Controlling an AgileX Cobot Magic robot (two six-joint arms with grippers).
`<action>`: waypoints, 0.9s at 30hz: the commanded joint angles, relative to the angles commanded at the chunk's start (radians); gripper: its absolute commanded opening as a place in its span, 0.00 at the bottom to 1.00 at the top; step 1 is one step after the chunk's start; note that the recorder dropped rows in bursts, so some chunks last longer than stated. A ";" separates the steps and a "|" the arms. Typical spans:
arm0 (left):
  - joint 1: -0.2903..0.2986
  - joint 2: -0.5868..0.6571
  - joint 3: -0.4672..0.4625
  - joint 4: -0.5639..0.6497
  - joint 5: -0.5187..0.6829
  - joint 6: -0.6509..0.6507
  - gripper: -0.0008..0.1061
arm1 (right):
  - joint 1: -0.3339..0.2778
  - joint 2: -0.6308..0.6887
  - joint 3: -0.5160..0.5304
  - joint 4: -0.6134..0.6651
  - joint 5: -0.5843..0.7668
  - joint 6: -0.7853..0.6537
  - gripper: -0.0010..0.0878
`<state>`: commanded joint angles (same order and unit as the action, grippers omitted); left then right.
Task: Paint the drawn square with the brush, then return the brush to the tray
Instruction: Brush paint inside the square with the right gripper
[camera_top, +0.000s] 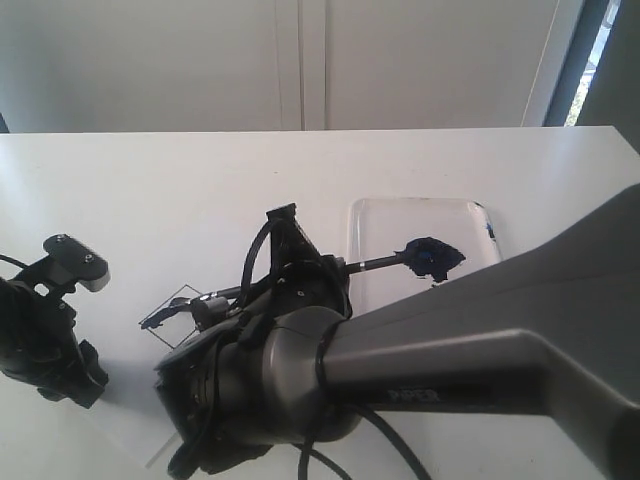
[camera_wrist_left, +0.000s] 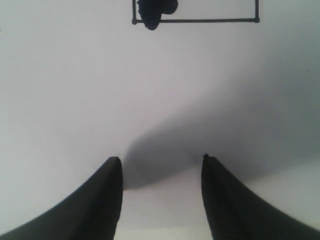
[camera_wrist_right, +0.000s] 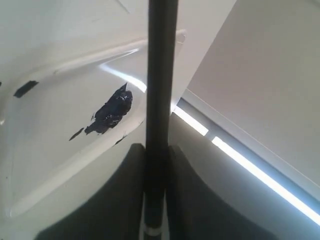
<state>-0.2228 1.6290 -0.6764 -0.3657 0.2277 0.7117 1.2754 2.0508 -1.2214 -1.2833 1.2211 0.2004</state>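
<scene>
Clamped by its handle in the closed right gripper (camera_top: 292, 262), the brush (camera_top: 375, 264), angled low for bristle contact with the drawn square (camera_top: 186, 300); handle end over the tray (camera_top: 380, 220), near its paint blob (camera_top: 432, 257). Wide open and empty, the left gripper (camera_wrist_left: 160, 161), parked just beside the square, likely for clearance. Painting barely begun: 1 dark mark at 1 corner, paint or bristles, unclear.
</scene>
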 joint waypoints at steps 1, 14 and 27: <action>0.000 0.000 0.000 0.000 0.000 0.000 0.51 | -0.002 0.000 0.000 -0.006 0.000 0.003 0.01; 0.000 0.000 0.000 0.000 0.005 0.002 0.51 | -0.010 0.000 -0.002 -0.038 0.000 0.005 0.01; 0.000 0.000 0.000 0.000 -0.005 0.002 0.51 | 0.020 0.000 -0.002 -0.013 -0.008 -0.003 0.01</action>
<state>-0.2228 1.6290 -0.6764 -0.3657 0.2230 0.7136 1.2955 2.0508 -1.2235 -1.2963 1.2129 0.1978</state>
